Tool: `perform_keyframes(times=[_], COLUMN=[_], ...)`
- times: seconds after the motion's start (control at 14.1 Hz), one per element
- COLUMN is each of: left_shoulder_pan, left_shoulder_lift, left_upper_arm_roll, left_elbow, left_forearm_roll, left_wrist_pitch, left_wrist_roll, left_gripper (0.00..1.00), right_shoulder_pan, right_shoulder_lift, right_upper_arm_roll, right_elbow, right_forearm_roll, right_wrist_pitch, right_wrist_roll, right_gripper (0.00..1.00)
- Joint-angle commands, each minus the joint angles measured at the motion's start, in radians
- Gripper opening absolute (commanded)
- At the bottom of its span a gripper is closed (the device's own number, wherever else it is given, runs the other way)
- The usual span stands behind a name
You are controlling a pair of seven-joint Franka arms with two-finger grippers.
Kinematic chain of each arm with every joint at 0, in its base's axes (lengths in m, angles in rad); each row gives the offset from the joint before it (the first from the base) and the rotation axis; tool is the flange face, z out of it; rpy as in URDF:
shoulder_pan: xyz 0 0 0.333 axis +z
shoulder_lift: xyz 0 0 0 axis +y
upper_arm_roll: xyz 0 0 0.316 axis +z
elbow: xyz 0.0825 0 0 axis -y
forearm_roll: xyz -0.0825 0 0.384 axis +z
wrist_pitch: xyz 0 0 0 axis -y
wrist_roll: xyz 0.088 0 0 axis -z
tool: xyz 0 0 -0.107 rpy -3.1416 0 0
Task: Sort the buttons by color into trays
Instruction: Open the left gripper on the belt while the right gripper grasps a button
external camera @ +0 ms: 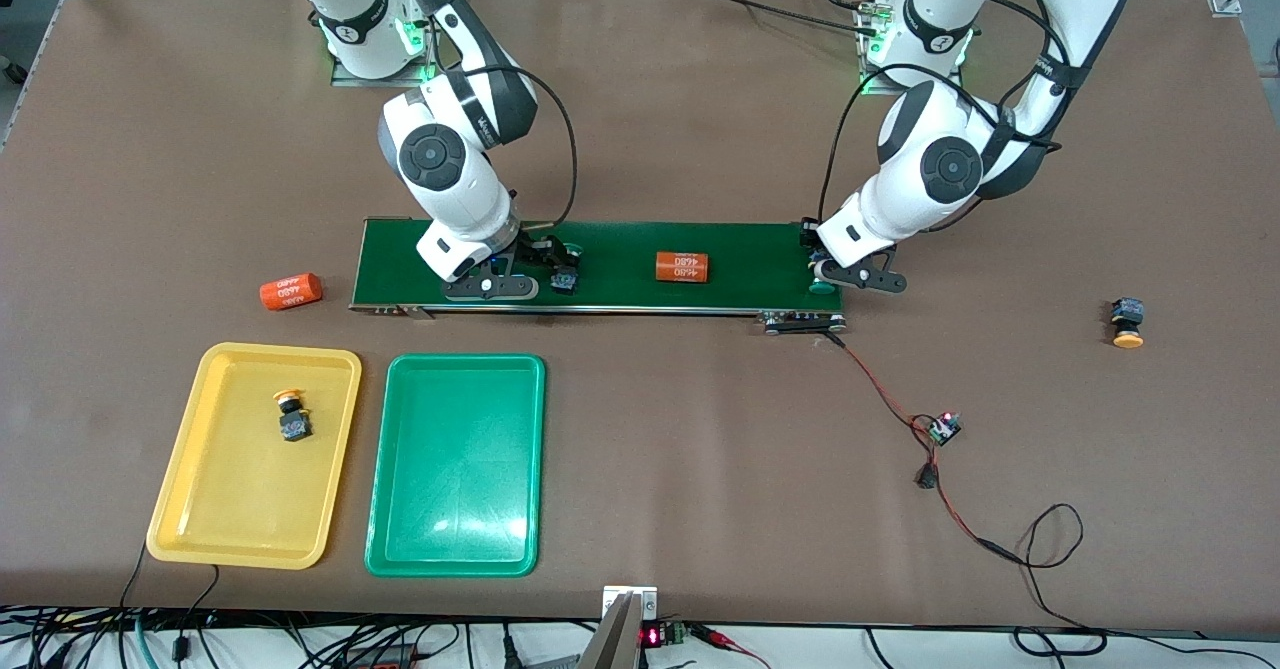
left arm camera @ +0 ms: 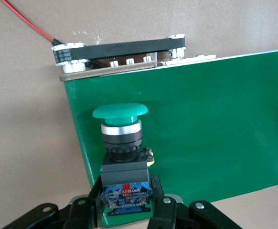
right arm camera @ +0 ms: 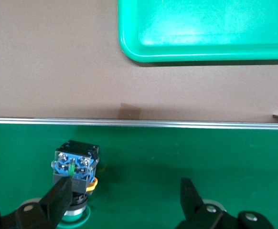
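Observation:
My left gripper (external camera: 832, 275) is at the left arm's end of the dark-green belt (external camera: 620, 249), shut on the black body of a green button (left arm camera: 120, 111), whose cap shows in the front view (external camera: 823, 287). My right gripper (right arm camera: 124, 196) is open low over the belt's other end (external camera: 528, 271). A second green button (right arm camera: 75, 164) lies on its side on the belt against one finger (right arm camera: 58, 198); it also shows in the front view (external camera: 567, 276). One yellow button (external camera: 291, 416) lies in the yellow tray (external camera: 200, 489). Another yellow button (external camera: 1128, 323) lies on the table toward the left arm's end. The green tray (external camera: 457, 509) holds nothing.
An orange "4680" cylinder (external camera: 682, 267) lies mid-belt, and another (external camera: 291, 291) lies on the table off the belt's right-arm end. A small circuit board (external camera: 945, 428) with red and black wires lies nearer the front camera than the belt's left-arm end.

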Motion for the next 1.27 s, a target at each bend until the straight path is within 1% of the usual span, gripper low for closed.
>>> perform_keyframes(times=[0.0, 0.28, 0.35, 0.42, 0.49, 0.64, 0.78, 0.85, 0.92, 1.06, 1.2], left_shoulder_pan=[-0.003, -0.003, -0.003, -0.003, -0.003, -0.003, 0.0, 0.011, 0.03, 0.128, 0.234], left_shoulder_lift=[-0.006, 0.014, 0.017, 0.019, 0.011, -0.027, -0.074, -0.097, -0.114, -0.115, -0.087], left_upper_arm_roll=[-0.002, -0.002, -0.002, -0.002, -0.002, -0.002, -0.005, -0.005, -0.003, -0.002, -0.003], left_elbow=[-0.02, -0.02, -0.019, -0.014, -0.014, -0.014, -0.006, 0.012, 0.046, 0.125, 0.187], left_forearm_roll=[-0.023, -0.022, -0.016, -0.016, -0.016, -0.016, -0.02, -0.02, -0.022, -0.017, -0.017], left_wrist_pitch=[0.029, 0.055, 0.055, 0.055, 0.052, 0.033, -0.015, -0.051, -0.121, -0.242, -0.296], left_wrist_roll=[0.015, 0.018, 0.02, 0.024, 0.027, 0.026, 0.017, 0.017, 0.014, 0.02, 0.018], left_gripper=[0.0, 0.0, 0.12, 0.53, 1.0, 1.0, 1.0, 1.0, 1.0, 1.0, 1.0], right_shoulder_pan=[0.01, 0.008, 0.008, 0.008, 0.008, 0.008, 0.008, 0.008, 0.008, 0.007, 0.002], right_shoulder_lift=[0.002, 0.001, 0.001, 0.001, 0.002, 0.004, 0.01, 0.011, 0.011, 0.019, 0.031], right_upper_arm_roll=[-0.006, -0.006, -0.006, -0.006, -0.006, -0.006, -0.006, -0.006, -0.006, -0.006, -0.006], right_elbow=[-0.004, -0.002, -0.002, -0.002, -0.002, -0.002, -0.002, -0.002, -0.002, -0.002, -0.002], right_forearm_roll=[0.0, 0.003, 0.003, 0.005, 0.005, 0.005, 0.005, 0.005, 0.005, 0.003, -0.001], right_wrist_pitch=[0.018, 0.014, 0.015, 0.015, 0.017, 0.017, 0.018, 0.02, 0.02, 0.021, 0.035], right_wrist_roll=[0.02, 0.021, 0.023, 0.023, 0.021, 0.021, 0.021, 0.021, 0.02, 0.02, 0.02], right_gripper=[1.0, 1.0, 1.0, 1.0, 1.0, 1.0, 1.0, 1.0, 1.0, 1.0, 1.0])
